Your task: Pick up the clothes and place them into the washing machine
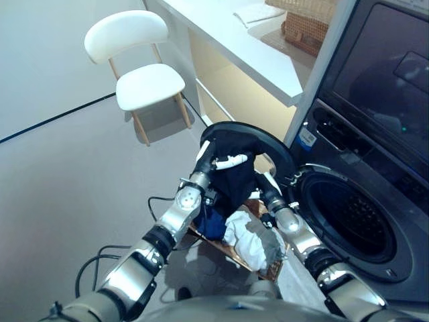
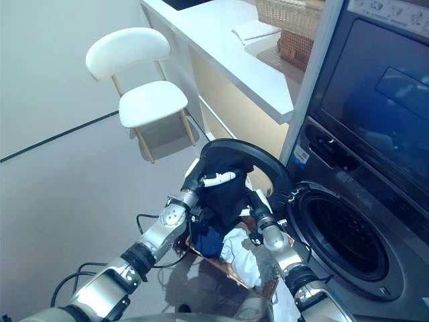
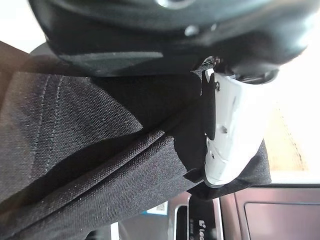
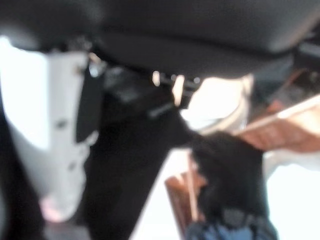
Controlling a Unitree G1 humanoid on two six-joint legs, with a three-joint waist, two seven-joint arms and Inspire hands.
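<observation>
Black garment [image 1: 231,171] lifted over the basket [image 1: 268,270], beside the washer drum [image 1: 348,218].
My left hand [image 1: 216,159] pinches it; right hand [image 1: 263,182] fingers unclear, can't tell.

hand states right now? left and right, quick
Left robot hand: closed on the black garment, thumb pinching the cloth.
Right robot hand: at the same garment, fingers unclear; cannot tell.

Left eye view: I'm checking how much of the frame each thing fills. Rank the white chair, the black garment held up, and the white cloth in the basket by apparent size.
1. White chair, though it stands farther from the camera.
2. Black garment, held by the left hand.
3. White cloth, partly hidden, so its full size is unsure.
</observation>
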